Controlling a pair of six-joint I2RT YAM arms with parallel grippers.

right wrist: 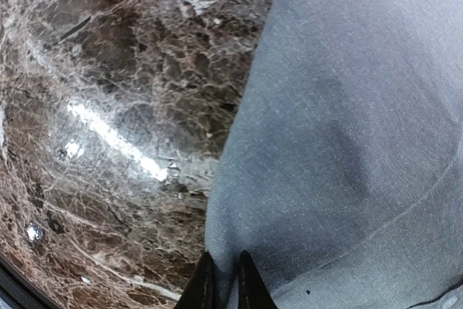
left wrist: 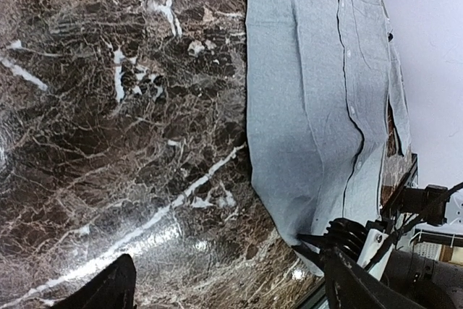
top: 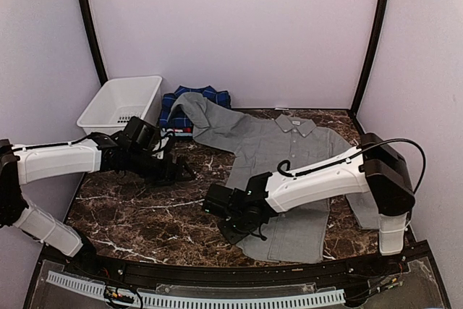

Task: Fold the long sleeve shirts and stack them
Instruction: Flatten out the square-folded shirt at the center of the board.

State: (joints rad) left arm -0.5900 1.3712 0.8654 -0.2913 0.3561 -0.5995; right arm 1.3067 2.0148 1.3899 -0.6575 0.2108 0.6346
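Observation:
A light grey shirt (top: 289,157) lies spread flat on the marble table (top: 145,215), collar at the back. One sleeve reaches back left over a dark blue plaid shirt (top: 173,110). A small strip of red and white cloth (top: 181,130) shows by the plaid shirt. My right gripper (top: 221,209) is shut on the grey shirt's near left edge, and the right wrist view (right wrist: 223,284) shows cloth (right wrist: 347,121) pinched between the fingertips. My left gripper (top: 184,173) is open and empty above bare table, left of the grey shirt (left wrist: 311,106). Its fingers (left wrist: 108,291) stand wide apart.
A white plastic basket (top: 119,103) stands at the back left, next to the plaid shirt. Black frame posts and pale walls close in the back and sides. A dark rail runs along the near table edge (top: 217,273). The right arm's gripper (left wrist: 347,235) shows in the left wrist view.

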